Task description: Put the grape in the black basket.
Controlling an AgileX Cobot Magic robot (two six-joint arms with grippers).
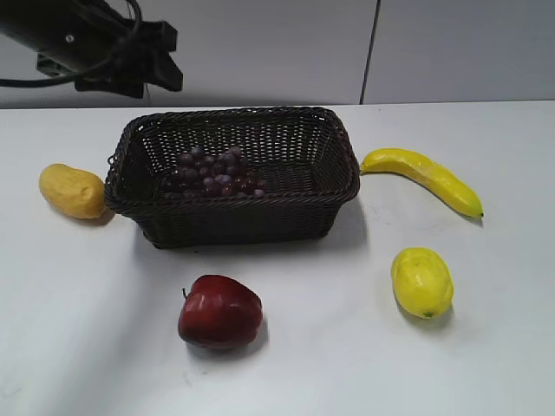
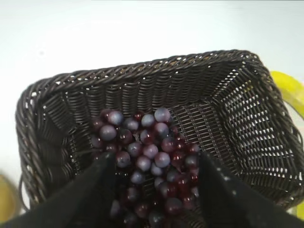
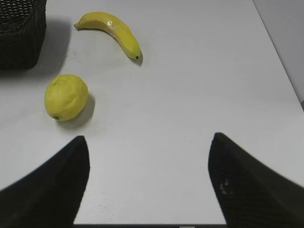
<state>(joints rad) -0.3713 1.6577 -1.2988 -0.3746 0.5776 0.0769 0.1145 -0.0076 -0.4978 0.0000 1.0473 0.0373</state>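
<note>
A glossy dark red apple (image 1: pixel 219 311) sits on the white counter (image 1: pixel 321 364) nearest the camera. To its right lies a round yellow lemon (image 1: pixel 421 282), and beyond that a curved yellow banana (image 1: pixel 422 177). An oval yellow-orange fruit (image 1: pixel 72 190) rests well apart at the far left.

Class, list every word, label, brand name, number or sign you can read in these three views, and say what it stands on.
None. No readable text shows on the black basket, the grape, the apple, the banana or the lemon.
</note>
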